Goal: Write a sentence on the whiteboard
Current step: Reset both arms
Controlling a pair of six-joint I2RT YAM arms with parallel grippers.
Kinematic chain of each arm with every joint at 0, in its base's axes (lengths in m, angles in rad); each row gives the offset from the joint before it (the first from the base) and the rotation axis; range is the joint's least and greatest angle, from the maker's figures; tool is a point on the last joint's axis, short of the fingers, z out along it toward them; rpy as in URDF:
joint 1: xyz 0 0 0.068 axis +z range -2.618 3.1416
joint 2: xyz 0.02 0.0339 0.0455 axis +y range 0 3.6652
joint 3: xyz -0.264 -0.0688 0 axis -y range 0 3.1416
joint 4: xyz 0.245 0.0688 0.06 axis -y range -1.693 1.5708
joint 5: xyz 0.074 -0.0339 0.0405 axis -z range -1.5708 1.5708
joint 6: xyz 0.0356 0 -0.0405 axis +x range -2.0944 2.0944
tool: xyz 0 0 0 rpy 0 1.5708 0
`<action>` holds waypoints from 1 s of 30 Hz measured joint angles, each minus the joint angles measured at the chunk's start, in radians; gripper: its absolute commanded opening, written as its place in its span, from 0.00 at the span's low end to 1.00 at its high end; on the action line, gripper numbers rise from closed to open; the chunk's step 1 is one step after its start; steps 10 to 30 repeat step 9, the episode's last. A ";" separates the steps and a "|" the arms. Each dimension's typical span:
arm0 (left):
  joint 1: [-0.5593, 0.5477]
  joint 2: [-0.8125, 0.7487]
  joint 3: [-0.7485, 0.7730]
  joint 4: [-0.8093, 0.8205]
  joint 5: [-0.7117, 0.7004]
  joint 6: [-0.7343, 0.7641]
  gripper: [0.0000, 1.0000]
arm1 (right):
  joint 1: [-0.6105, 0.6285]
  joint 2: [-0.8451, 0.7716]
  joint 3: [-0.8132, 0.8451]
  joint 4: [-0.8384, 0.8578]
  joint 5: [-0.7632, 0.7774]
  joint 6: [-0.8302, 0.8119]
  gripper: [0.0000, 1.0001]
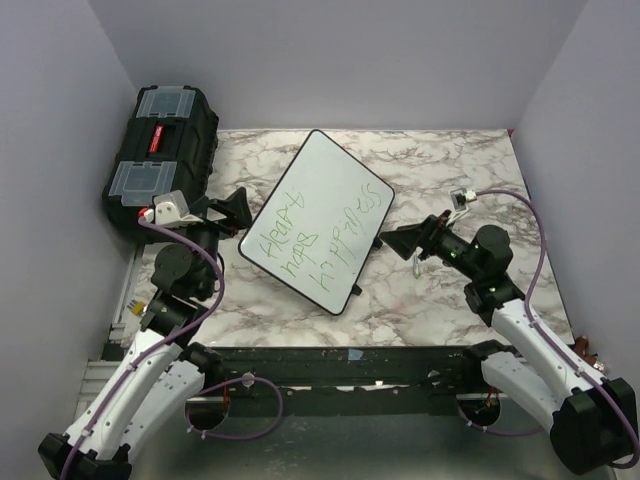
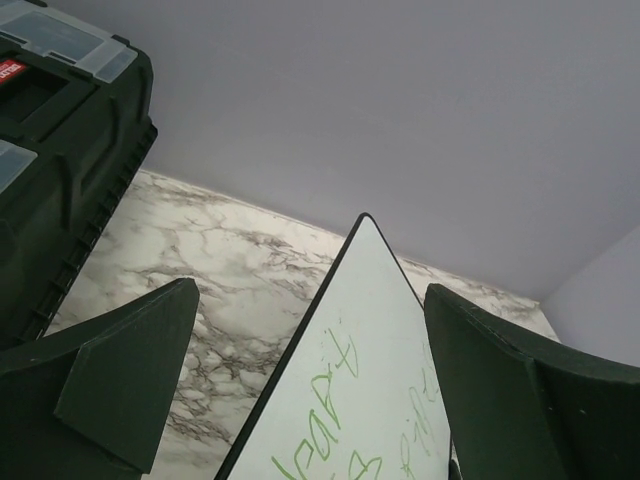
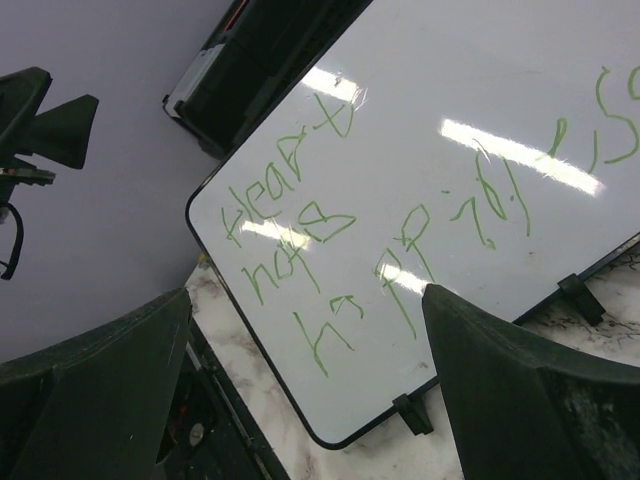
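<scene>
The whiteboard [image 1: 318,218] lies tilted on the marble table, with a thin black edge. The sentence [image 1: 315,240] is in green marker in three lines. The board also shows in the left wrist view [image 2: 370,370] and the right wrist view [image 3: 430,180], with the sentence [image 3: 330,240] legible only in the right one. My left gripper [image 1: 233,208] is open and empty, just left of the board. My right gripper [image 1: 398,240] is open and empty, just right of the board's lower right edge. No marker pen shows in any view.
A black toolbox [image 1: 160,155] with clear lid compartments stands at the back left against the wall; it shows in the left wrist view [image 2: 60,150]. Small black clips [image 3: 412,413] hold the board's edge. Purple walls close in the table on three sides.
</scene>
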 measured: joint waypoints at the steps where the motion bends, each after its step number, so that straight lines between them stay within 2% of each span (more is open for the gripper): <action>1: 0.000 -0.002 -0.002 0.000 -0.001 0.003 0.99 | 0.000 0.000 -0.003 0.011 -0.005 0.006 1.00; 30: 0.000 -0.011 -0.006 0.000 -0.007 0.013 0.98 | 0.000 0.005 -0.007 0.051 -0.010 0.030 1.00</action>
